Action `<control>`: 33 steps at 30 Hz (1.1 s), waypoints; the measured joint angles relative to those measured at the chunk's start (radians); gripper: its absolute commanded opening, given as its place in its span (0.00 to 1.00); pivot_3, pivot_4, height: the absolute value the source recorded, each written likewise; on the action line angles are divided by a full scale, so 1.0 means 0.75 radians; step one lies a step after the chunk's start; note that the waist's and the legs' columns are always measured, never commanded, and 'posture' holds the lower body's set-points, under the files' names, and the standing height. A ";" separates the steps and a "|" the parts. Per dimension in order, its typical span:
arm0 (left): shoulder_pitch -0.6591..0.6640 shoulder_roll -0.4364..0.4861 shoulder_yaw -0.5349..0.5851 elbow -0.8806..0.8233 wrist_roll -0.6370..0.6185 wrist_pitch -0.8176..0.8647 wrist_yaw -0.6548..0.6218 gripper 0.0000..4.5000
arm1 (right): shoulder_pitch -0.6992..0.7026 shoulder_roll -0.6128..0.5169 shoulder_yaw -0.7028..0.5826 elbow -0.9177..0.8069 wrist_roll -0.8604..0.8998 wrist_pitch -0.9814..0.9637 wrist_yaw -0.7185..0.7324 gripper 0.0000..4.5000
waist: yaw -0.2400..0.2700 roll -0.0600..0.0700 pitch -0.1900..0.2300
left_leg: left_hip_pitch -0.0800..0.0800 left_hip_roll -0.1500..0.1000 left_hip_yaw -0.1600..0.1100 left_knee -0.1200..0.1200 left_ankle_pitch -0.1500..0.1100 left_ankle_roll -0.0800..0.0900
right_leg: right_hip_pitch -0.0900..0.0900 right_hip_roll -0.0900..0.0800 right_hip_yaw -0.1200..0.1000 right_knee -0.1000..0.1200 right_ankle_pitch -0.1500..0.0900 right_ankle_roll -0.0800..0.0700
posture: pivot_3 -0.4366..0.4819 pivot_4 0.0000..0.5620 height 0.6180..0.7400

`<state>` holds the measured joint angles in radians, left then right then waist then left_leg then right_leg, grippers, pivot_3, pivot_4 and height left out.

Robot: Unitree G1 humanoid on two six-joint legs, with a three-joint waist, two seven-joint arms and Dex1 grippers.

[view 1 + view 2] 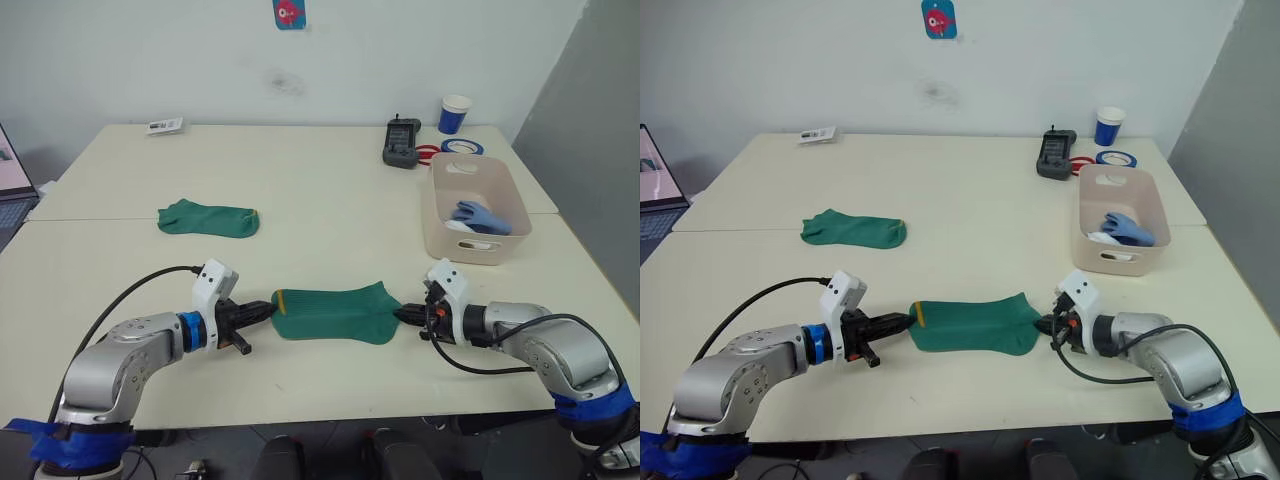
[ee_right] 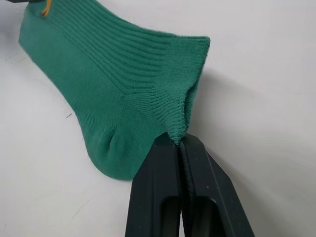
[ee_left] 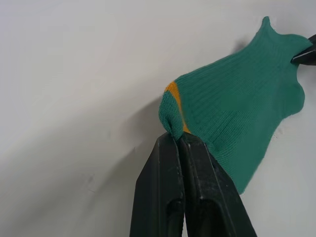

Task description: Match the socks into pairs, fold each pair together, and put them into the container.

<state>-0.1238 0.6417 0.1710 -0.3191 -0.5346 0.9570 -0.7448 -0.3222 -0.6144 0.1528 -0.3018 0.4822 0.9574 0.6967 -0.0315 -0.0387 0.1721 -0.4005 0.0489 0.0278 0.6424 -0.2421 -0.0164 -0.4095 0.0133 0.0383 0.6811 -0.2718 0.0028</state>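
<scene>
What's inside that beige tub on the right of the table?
The tub holds a light blue sock bundle lying over something white, probably white socks. What lies under them and along the near wall is hidden.

No text, number or brand is legible anywhere. The wall sticker [image 1: 290, 13] carries a red figure. Its lettering cannot be read.

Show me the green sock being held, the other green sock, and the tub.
held green sock [image 1: 335, 313], left eye view, middle of its body
other green sock [image 1: 208, 218], left eye view, middle of it
tub [image 1: 478, 250], left eye view, front wall
</scene>
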 measured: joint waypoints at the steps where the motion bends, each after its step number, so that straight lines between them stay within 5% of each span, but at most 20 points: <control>1: 0.010 0.000 0.000 -0.011 -0.002 0.015 0.022 0.01 | -0.002 -0.002 0.005 0.008 0.002 0.000 0.007 0.00 | 0.000 0.000 0.000 | 0.000 0.000 0.000 0.000 0.000 0.000 | 0.000 0.000 0.000 0.000 0.000 0.000 | 0.48 0.27 1.00; 15: 0.068 0.099 -0.007 -0.109 -0.142 0.155 0.038 0.01 | -0.003 -0.058 -0.087 -0.116 0.192 0.280 0.045 0.00 | -0.001 0.000 0.000 | 0.001 0.000 0.000 0.000 0.000 0.000 | 0.000 0.000 0.000 0.000 0.000 0.000 | 0.48 0.27 1.00; 25: 0.001 0.095 -0.080 -0.013 -0.069 0.035 0.070 0.01 | -0.004 -0.031 -0.025 -0.010 0.114 0.180 0.027 0.00 | 0.000 0.000 0.000 | 0.000 -0.001 0.001 0.000 0.000 0.000 | 0.000 0.000 0.002 -0.001 0.000 0.000 | 0.48 0.27 1.00; 27: 0.002 0.095 -0.085 -0.005 -0.069 0.019 0.059 0.00 | -0.004 -0.032 -0.025 -0.007 0.109 0.172 0.025 0.11 | 0.000 0.000 0.000 | 0.000 -0.001 0.001 0.000 0.000 0.000 | 0.000 0.000 0.001 -0.001 0.000 0.000 | 0.48 0.27 1.00; 33: 0.013 0.106 -0.088 -0.003 -0.069 -0.005 0.040 0.36 | -0.008 -0.031 -0.059 0.007 0.094 0.153 0.002 0.54 | 0.000 0.000 0.000 | 0.000 -0.001 0.001 0.000 0.000 0.000 | 0.000 0.000 0.001 -0.001 0.000 0.000 | 0.48 0.27 1.00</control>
<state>-0.1141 0.7210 0.1049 -0.3214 -0.5862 0.9529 -0.7145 -0.3284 -0.6379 0.1086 -0.2964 0.5526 1.0718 0.6984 -0.0316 -0.0387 0.1721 -0.4004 0.0482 0.0286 0.6423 -0.2421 -0.0164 -0.4098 0.0131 0.0392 0.6807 -0.2718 0.0027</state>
